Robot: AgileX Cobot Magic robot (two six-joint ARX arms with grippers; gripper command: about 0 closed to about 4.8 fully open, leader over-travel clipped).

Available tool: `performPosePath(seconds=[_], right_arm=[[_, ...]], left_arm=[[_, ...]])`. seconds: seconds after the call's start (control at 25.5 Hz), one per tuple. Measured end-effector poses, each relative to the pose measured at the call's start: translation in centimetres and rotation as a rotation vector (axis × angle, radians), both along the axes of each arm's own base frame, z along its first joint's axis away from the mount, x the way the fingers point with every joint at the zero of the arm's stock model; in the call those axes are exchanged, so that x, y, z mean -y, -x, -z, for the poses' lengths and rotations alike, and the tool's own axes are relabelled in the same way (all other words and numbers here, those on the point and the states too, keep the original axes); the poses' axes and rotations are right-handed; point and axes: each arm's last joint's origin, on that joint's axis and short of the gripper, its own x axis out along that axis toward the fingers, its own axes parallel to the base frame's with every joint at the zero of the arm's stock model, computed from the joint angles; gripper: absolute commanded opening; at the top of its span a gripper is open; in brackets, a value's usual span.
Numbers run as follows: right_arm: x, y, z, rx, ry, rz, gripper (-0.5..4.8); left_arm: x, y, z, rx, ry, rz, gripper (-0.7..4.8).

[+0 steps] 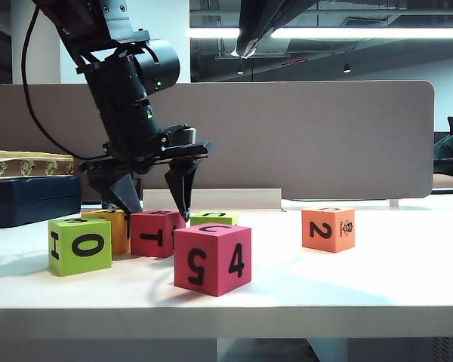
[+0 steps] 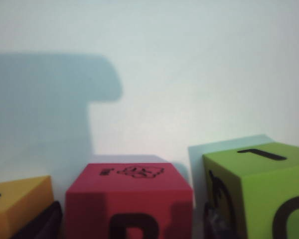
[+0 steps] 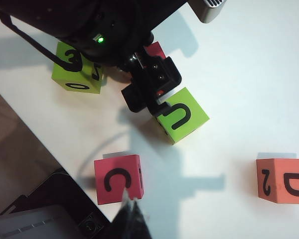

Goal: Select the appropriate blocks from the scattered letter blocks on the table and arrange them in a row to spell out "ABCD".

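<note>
1. We see the left claw (image 1: 155, 202) poised over the red T cube (image 1: 157, 233), jaws spread apart with one tip on each side of it and nothing gripped.
2. In the left wrist view the same red cube (image 2: 129, 199) sits between the two dark fingertips (image 2: 40, 224), free of both.
3. Just beside the red T cube stand the yellow-orange cube (image 1: 113, 226) on one side and a lime cube (image 1: 214, 218) behind it on the other.
4. The lime green 0 cube (image 1: 80, 246) stands in front of the yellow-orange cube.
5. The red 5 and 4 cube (image 1: 212, 259) sits in front of the red T cube, nearer the bench (image 1: 377, 286) edge.
6. The orange 2 cube (image 1: 328, 229) stands well apart from the red T cube.
7. The right claw (image 3: 131, 219) hangs high above the red cube showing C (image 3: 118, 179), its jaws shut and empty.
</note>
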Motion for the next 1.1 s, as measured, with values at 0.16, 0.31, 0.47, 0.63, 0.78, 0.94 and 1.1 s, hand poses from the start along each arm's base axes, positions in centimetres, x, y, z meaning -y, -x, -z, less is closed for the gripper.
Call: performPosePath(seconds=[0.16,0.31,0.47,0.63,0.78,0.94,1.1], right_arm=[[0.0,0.0,0.0,0.0,0.0,0.0,-0.02],[0.0,0.0,0.0,0.0,0.0,0.0,-0.01],[0.0,0.0,0.0,0.001,0.0,0.001,-0.01],[0.0,0.0,-0.1,0.003,-0.001,0.002,-0.01],[0.7,0.1,-0.8,0.056,0.02,0.045,-0.01],[1.6,0.0,-1.4,0.085,0.022,0.083,-0.01],[3.2,-0.3,-1.6,0.072,0.046,0.134,-0.01]], left_arm=[[0.1,0.0,-0.3,-0.006,0.025,0.014,3.5],[0.0,0.1,-0.8,0.013,0.03,0.021,3.5],[0.4,-0.5,-3.5,0.067,0.067,0.042,3.5],[0.7,-0.6,-4.5,0.056,0.138,0.084,3.5],[1.4,0.2,-4.3,0.003,0.159,0.13,3.49],[2.9,1.2,-4.2,-0.008,0.147,0.188,3.39],[4.3,2.1,-4.2,0.034,0.066,0.195,3.4]])
